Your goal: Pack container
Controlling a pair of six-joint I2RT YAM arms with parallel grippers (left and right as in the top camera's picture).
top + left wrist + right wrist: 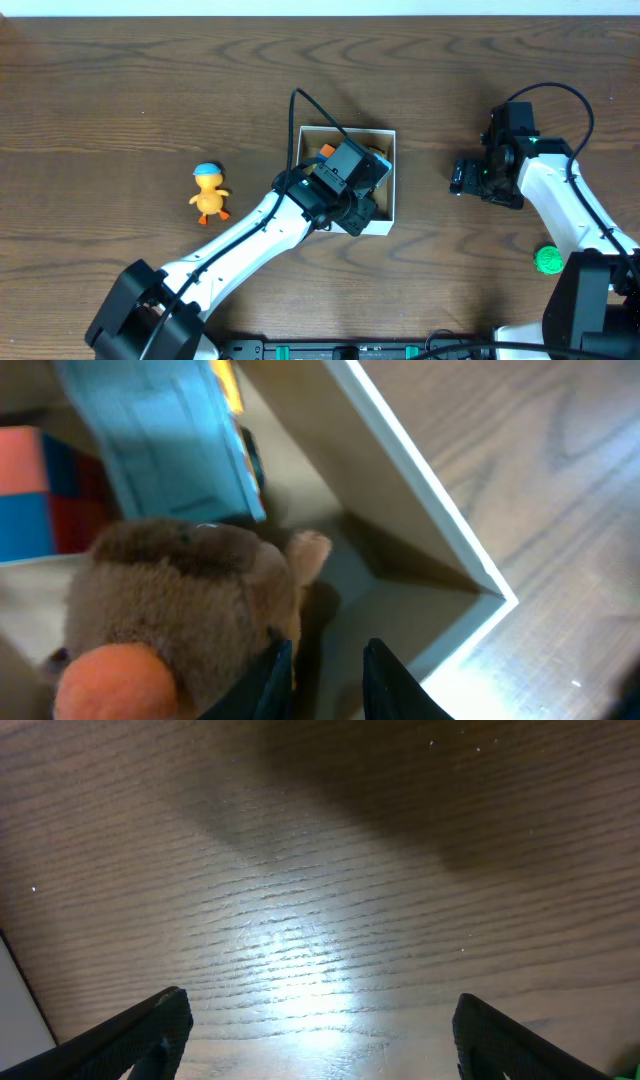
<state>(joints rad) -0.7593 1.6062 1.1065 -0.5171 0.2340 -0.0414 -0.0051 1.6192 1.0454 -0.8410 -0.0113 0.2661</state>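
— Brown plush toy with an orange nose fills the left wrist view, right up against the lens. Is it held?

— I don't think so. The left gripper has its jaws only a little apart, and I see nothing between them. The plush lies just beside one finger, inside the container.

— Take me across the table from above, then.

— Far left, a yellow duck toy in a blue cap stands on the wood, well apart from the box. In the middle sits the white container, with the left arm reaching in over it and hiding most of the inside. The wrist view shows a red and blue block and a light blue piece in there, behind the plush. To the right of the box the right gripper hangs over bare wood, jaws spread wide and empty. Furthest right, towards the front edge, lies a green ball.

— So which step are we at?

— Judging by that, the plush already lies in the box, with the duck and the ball left to pack.

— And next?

— The left arm needs to lift straight up, clear of the thin wall, without dragging the plush along. After that the duck looks like a job for the left arm and the ball for the right one. Each needs an approach from above with the jaws well spread.
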